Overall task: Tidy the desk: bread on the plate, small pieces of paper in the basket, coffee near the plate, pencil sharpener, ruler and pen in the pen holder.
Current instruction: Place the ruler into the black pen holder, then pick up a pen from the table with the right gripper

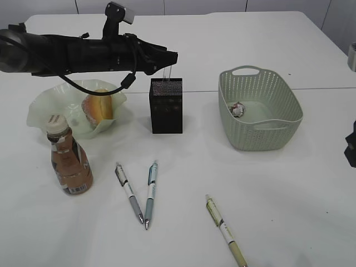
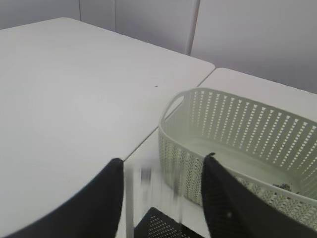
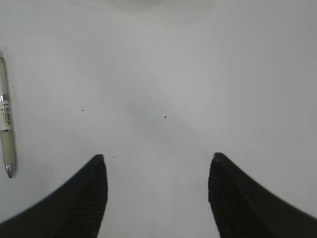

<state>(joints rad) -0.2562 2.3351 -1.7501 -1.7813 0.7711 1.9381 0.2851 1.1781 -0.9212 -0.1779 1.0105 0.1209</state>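
Left gripper: reaches in from the left and hangs directly above the black mesh pen holder, apparently to drop an item in. A clear ruler stands upright between its fingers, lower end inside the holder. The wrist view shows the jaws set apart with the ruler blurred between them. It is being let go.

Right gripper: at the right edge of the table, jaws apart, holding nothing, over bare tabletop. It looks parked clear of the other arm.

Ruler: transparent, thin and flat, hard to see against the white surface. Likely slippery, and light enough to tip if it only leans on the rim.

Plate: pale green, wavy-edged, left of the holder, with bread on it.

Coffee bottle: upright, just near of the plate.

Basket: pale green, right of the holder, with a paper scrap inside.

Pens: three lie loose on the near table, two side by side and one further right.

Pencil sharpener: not seen.
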